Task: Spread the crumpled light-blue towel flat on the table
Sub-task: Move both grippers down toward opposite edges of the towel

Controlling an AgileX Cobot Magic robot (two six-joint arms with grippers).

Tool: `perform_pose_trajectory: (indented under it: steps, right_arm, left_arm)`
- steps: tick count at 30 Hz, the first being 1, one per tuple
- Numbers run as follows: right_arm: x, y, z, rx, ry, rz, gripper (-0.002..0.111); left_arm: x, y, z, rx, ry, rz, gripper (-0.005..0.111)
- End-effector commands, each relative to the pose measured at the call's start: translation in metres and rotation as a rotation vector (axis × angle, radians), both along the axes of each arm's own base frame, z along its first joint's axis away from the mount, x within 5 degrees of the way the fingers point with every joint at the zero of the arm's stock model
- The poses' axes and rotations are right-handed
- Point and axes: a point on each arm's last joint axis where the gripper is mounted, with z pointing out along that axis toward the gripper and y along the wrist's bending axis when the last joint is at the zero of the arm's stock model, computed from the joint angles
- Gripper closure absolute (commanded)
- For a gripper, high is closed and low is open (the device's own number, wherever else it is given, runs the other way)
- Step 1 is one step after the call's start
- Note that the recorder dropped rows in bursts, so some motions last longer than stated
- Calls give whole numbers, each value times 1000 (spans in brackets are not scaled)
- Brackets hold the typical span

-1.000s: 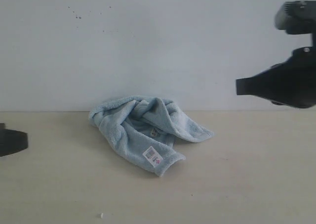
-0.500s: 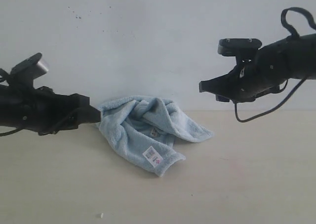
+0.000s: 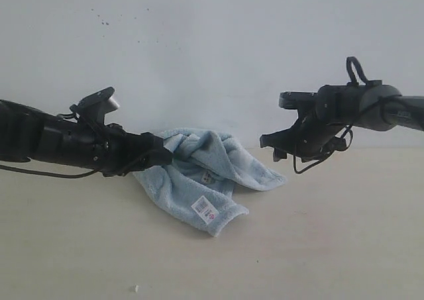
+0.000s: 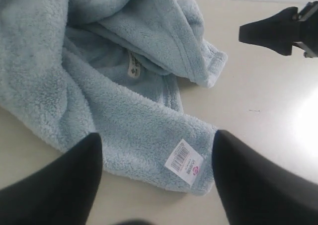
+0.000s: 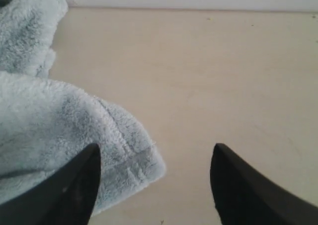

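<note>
The light-blue towel (image 3: pixel 199 171) lies crumpled on the beige table (image 3: pixel 331 240), with its white label (image 3: pixel 205 209) facing up near the front fold. My left gripper (image 3: pixel 165 156) hovers over the towel's left side and hides that edge. It is open in the left wrist view, where the gripper (image 4: pixel 156 138) spans the fold of towel (image 4: pixel 124 115) that carries the label (image 4: pixel 185 161). My right gripper (image 3: pixel 268 143) hangs above the towel's right corner. It is open too, and in the right wrist view the gripper (image 5: pixel 156 148) stands over that hemmed corner (image 5: pixel 134 168) with nothing held.
A white speckled wall (image 3: pixel 212 48) rises just behind the towel. Bare table (image 5: pixel 223 86) stretches to the right of the corner and in front. A small white speck (image 3: pixel 136 288) lies near the front edge. The right gripper's tip (image 4: pixel 273 31) shows in the left wrist view.
Both arms have swung in from the sides and lowered toward the towel, the left to its left edge, the right above its right corner. The towel has not moved.
</note>
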Motion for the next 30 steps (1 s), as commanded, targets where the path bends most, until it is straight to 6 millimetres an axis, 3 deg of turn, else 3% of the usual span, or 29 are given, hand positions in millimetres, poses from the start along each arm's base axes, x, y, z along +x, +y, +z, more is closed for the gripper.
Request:
perform_pose_trajectory:
  steps: [1, 7, 25, 27, 30]
  right_arm:
    - [9, 4, -5, 10, 41, 46, 46]
    - [12, 6, -10, 23, 38, 51, 46]
    - [5, 13, -53, 62, 186, 105, 47]
    - [6, 13, -53, 63, 179, 103, 55]
    - [6, 13, -53, 52, 172, 122, 78]
  left_arm:
    - [4, -10, -9, -2, 8, -24, 45]
    - [5, -11, -19, 1, 30, -26, 45]
    - [5, -11, -19, 1, 30, -26, 45]
    - [5, -11, -19, 1, 30, -26, 45]
    - [5, -12, -19, -1, 31, -28, 45]
